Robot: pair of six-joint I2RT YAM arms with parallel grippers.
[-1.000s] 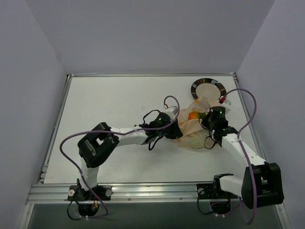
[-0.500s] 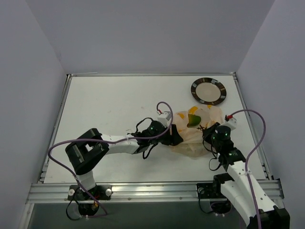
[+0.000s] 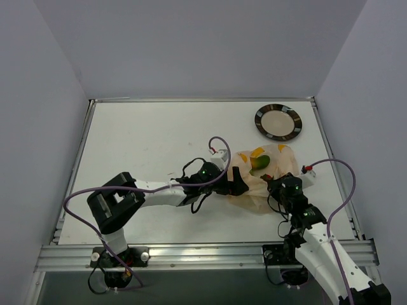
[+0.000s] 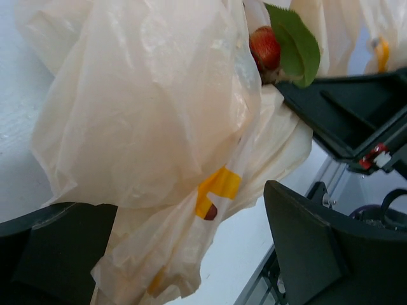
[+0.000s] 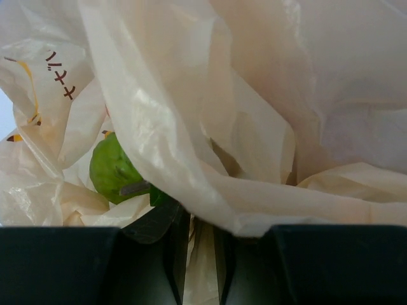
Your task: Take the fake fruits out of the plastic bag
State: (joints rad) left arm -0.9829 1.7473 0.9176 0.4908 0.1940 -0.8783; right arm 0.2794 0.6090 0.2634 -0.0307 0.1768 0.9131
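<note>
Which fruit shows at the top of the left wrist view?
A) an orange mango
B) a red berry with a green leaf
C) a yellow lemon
B: a red berry beside a green leaf peeks out between folds of the plastic bag.

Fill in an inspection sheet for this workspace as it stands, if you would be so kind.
Surface: white table, no spills seen.
Job's things: thin translucent peach plastic bag lies crumpled between the two hands. A green round plastic fruit and a red plastic berry with a green leaf show among its folds.
Clutter: round dark-rimmed plate at the far right, apart from the bag, nothing on it.
Hands: left hand open, fingers on either side of the bag. Right hand pressed into the bag, grip unclear.
Cables: purple cables loop off both arms.
Surroundings: pale walls on three sides, metal rail along the near edge.
</note>
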